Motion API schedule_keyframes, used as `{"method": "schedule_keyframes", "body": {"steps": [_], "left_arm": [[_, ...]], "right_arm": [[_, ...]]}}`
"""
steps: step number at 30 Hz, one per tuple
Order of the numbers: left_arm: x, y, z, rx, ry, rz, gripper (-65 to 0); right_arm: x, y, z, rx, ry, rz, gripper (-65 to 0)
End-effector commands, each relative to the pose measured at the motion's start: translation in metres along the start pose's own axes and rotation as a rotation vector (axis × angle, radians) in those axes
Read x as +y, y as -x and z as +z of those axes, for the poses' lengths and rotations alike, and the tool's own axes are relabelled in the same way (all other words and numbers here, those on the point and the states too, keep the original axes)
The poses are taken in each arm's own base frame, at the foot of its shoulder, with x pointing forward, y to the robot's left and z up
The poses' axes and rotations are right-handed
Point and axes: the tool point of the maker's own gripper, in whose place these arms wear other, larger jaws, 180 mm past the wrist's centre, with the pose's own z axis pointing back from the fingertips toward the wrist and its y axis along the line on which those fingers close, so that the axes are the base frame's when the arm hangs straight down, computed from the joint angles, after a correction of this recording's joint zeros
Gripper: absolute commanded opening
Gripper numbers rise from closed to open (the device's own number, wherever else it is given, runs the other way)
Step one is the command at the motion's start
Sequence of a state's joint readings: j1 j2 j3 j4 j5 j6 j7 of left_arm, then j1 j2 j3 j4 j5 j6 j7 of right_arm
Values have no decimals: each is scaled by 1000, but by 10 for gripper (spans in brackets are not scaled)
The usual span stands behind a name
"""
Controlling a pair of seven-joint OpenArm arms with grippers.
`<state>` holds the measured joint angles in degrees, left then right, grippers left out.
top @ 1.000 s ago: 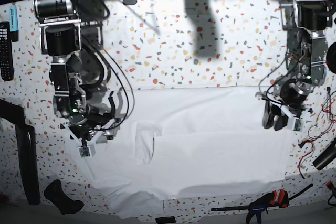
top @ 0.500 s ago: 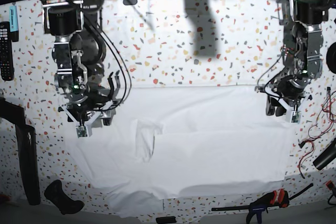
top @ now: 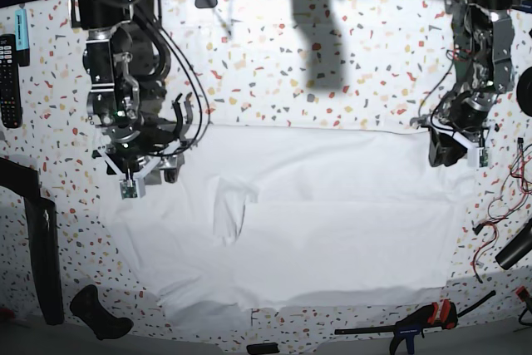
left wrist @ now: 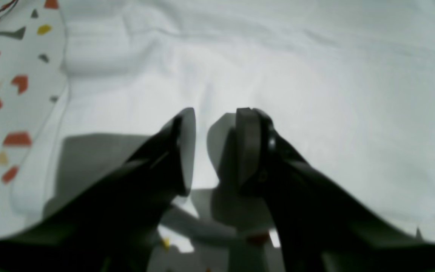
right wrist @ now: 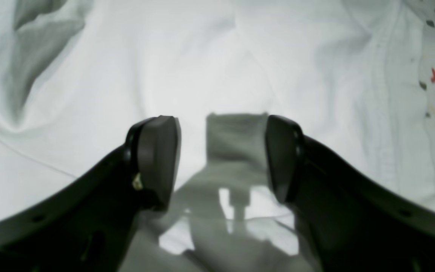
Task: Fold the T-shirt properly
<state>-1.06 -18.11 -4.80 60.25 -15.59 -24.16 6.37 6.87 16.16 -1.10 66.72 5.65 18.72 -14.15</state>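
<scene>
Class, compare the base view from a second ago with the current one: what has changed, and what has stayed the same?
Both arms drew back toward the far edge of the table: the right gripper and left gripper now sit higher in the base view. Neither holds cloth. The T-shirt stays spread flat, with its small fold as before.

A: What's the surface like?
B: A white speckled tabletop [top: 274, 64] with red, yellow and grey chips.
A: The light?
B: Bright from above; dark shadows [top: 320, 31] fall across its far part.
</scene>
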Motion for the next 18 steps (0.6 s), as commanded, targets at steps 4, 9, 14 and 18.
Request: {"method": "schedule_keyframes", "body": {"steps": [4,9,14,18], "left_arm": [[-6,45,20,187,1,-66,-474],[-16,19,25,122,14,-173,-474],[-20,-32,10,34,15,-201,-474],[-18,-75,-6,6,1,-221,-474]], "right_arm": [[4,8,9,49,-6,34,-278],[4,7,10,47,-7,36,-278],[4,7,10,47,-7,36,-278],[4,7,10,46,-7,36,-278]]}}
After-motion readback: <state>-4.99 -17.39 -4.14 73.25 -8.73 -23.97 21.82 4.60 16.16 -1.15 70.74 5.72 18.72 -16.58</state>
